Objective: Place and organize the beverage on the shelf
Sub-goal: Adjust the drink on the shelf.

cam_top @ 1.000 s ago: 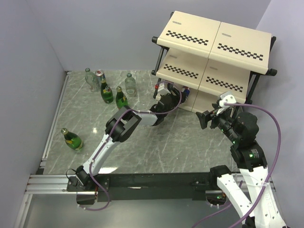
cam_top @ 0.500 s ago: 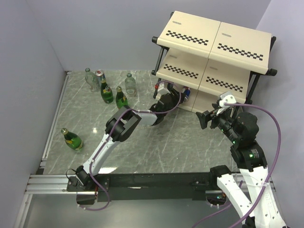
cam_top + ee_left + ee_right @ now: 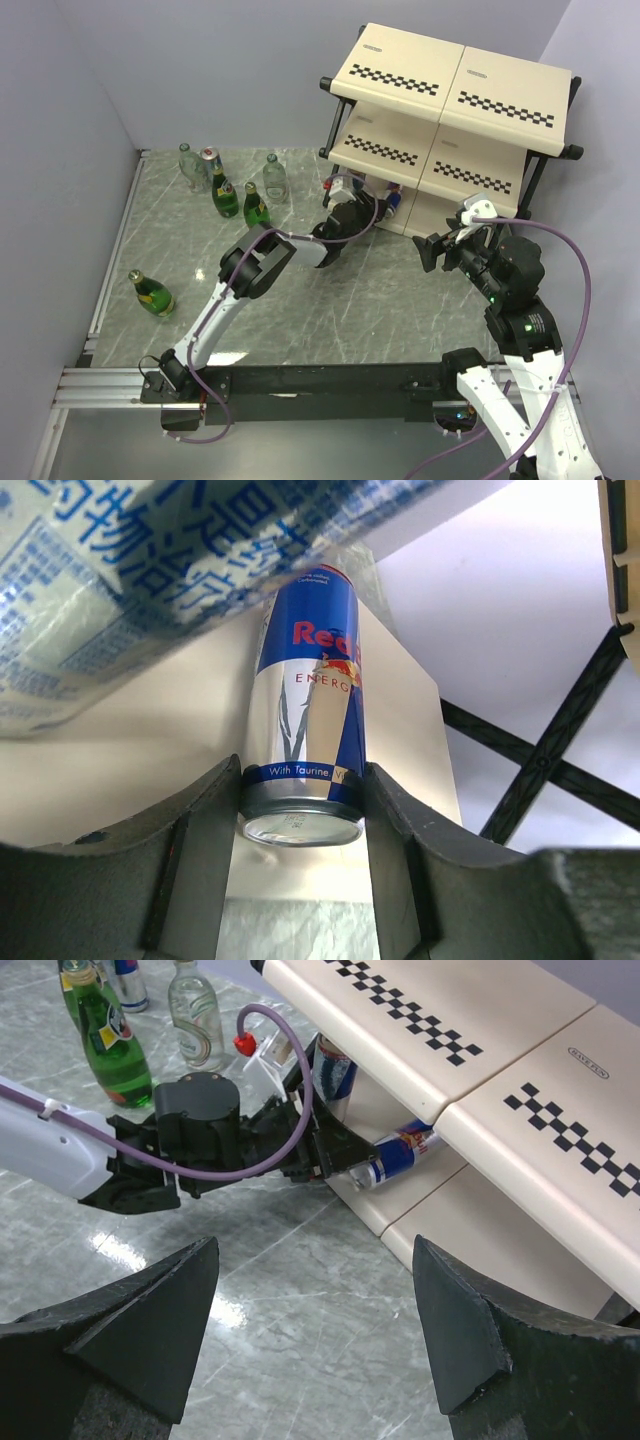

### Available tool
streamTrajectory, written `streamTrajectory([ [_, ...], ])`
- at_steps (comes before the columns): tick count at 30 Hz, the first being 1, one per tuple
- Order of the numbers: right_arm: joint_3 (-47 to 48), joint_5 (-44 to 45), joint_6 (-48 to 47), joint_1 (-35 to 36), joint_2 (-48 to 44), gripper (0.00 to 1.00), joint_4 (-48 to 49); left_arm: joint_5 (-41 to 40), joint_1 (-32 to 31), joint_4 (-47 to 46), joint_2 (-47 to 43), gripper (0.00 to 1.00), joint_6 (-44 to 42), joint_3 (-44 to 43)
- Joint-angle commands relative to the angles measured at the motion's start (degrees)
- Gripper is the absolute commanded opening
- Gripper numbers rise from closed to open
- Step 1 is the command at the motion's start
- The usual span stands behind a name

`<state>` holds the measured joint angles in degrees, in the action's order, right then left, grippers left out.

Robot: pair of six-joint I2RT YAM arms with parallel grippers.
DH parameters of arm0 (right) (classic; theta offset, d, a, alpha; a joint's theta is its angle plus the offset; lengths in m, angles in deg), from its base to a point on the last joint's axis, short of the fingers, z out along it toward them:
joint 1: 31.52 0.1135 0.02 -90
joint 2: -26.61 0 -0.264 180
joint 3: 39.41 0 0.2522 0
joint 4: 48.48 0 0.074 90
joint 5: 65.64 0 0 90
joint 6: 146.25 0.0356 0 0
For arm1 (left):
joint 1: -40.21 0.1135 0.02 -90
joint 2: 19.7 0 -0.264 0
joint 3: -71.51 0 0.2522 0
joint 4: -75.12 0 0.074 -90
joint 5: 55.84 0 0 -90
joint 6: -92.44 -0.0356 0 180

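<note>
A slim silver-and-blue can [image 3: 305, 680] lies tilted on the lowest board of the shelf [image 3: 450, 90], and my left gripper [image 3: 300, 785] is shut on its base end. The right wrist view shows the same can [image 3: 400, 1150] sticking out of the left gripper [image 3: 325, 1150], with a second can [image 3: 335, 1065] just behind it on that board. Back left on the table stand two green bottles [image 3: 225, 195] [image 3: 256, 205], two clear bottles [image 3: 190, 165] [image 3: 275, 178] and a can [image 3: 209, 158]. A third green bottle [image 3: 152, 293] stands alone near the left edge. My right gripper [image 3: 312, 1250] hangs open and holds nothing.
The second can [image 3: 120, 570] fills the upper left of the left wrist view, close to the held one. The shelf's black frame [image 3: 560, 750] crosses to the right. Grey walls close in the marble table [image 3: 330, 300] on the left and at the back.
My left gripper's fingers have closed onto the can on the lowest board and shifted it slightly. The right arm has not moved.
</note>
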<state>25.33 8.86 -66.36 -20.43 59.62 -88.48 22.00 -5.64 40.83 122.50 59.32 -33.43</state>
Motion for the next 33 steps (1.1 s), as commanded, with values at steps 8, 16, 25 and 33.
streamTrajectory([
  [8,-0.4,0.7,-0.1,0.3,-0.8,0.84,2.0,3.0,-1.3,-1.0,-8.5,0.41,-1.5,7.5],
  [16,-0.6,0.7,-0.1,0.4,-1.0,0.85,2.1,4.0,-1.9,-1.3,-12.8,0.4,-2.1,13.0],
  [25,-0.7,0.7,-0.1,0.3,-1.1,0.85,2.2,3.5,-3.5,-3.0,-18.6,0.4,-4.0,21.8],
  [33,-0.9,0.5,-0.1,0.2,-1.2,0.85,2.2,2.4,-6.0,-3.4,-23.1,0.41,-7.8,29.6],
])
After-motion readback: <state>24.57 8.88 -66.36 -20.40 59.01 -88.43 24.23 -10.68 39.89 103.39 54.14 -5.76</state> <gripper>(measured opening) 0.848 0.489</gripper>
